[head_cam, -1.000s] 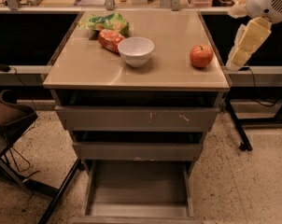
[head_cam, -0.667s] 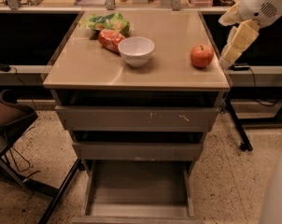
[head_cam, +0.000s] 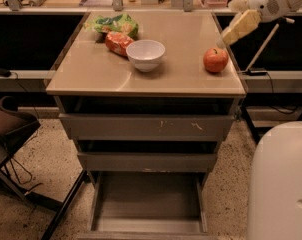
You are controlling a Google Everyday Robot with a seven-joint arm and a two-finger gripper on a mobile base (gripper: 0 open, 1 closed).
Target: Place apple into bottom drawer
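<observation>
The apple, small, round and red-orange, sits on the tan tabletop near its right edge. My gripper, yellowish at the end of the white arm, hangs above and just right of the apple without touching it. The bottom drawer is pulled out at floor level, and its flat grey floor is bare.
A white bowl stands mid-table, with an orange-red snack packet and a green bag behind it. Two upper grey drawers are slightly out. A white robot body fills the lower right. A dark chair stands at the left.
My gripper has moved left and a little up, closer to above the apple. The white robot body has come into view at the lower right. The apple has not moved.
</observation>
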